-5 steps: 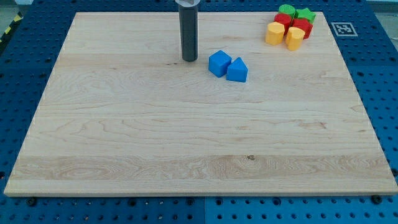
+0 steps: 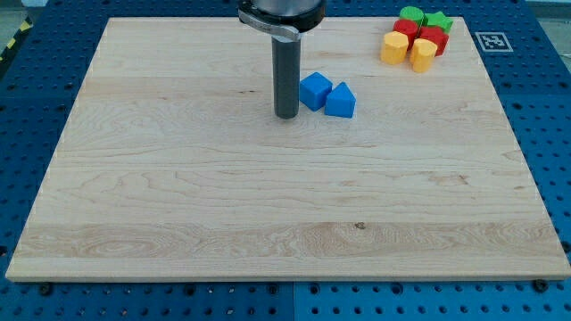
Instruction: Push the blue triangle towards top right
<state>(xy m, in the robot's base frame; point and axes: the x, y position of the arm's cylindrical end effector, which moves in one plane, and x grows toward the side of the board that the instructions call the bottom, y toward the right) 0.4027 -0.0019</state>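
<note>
Rod tip sits low-left of the two blue blocks, with the triangle beyond the cube.

My tip [image 2: 286, 116], the bare lower end of the straight dark rod, has no jaws to open or close and holds nothing; it rests on the pale wooden table top [image 2: 223, 205] just beside the small blue cube-like block [image 2: 314, 91], toward the table's left edge and slightly nearer its bottom edge. The small blue triangular block [image 2: 340, 101] touches that cube on its far side, in the upper middle of the board, well short of the top-right corner where the yellow, red and green blocks [image 2: 416, 37] cluster. The triangle lies to the view's right and slightly up from my tip, so a straight push would likely meet the cube first.
</note>
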